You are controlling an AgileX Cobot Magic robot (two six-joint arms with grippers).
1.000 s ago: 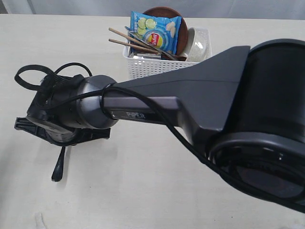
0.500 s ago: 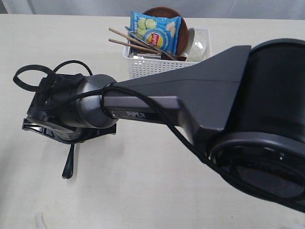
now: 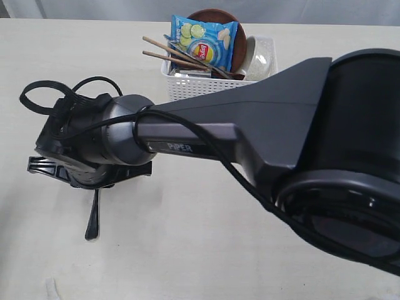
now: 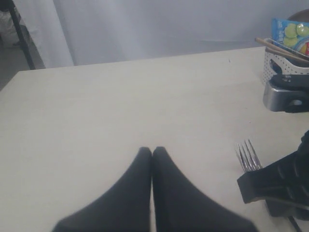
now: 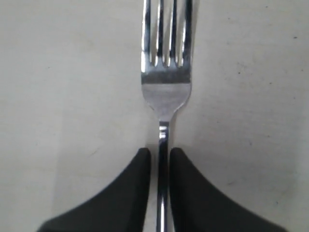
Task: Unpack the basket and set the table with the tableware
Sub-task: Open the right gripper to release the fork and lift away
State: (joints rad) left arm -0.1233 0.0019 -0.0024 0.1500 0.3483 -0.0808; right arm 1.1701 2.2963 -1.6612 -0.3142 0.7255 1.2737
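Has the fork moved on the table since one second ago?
Yes. The fork shifted right in the exterior view, its handle end now nearer the side of the basket, which stayed put.

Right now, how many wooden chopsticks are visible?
2. Both chopsticks rest in the basket, ends poking out over its rim toward the exterior view's left, beside the chip bag; the basket may hide more.

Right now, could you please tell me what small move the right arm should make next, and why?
Probably open the right gripper wide and lift straight up: the fork seems to lie flat on the table, its neck close between the jaws, so it looks placed.
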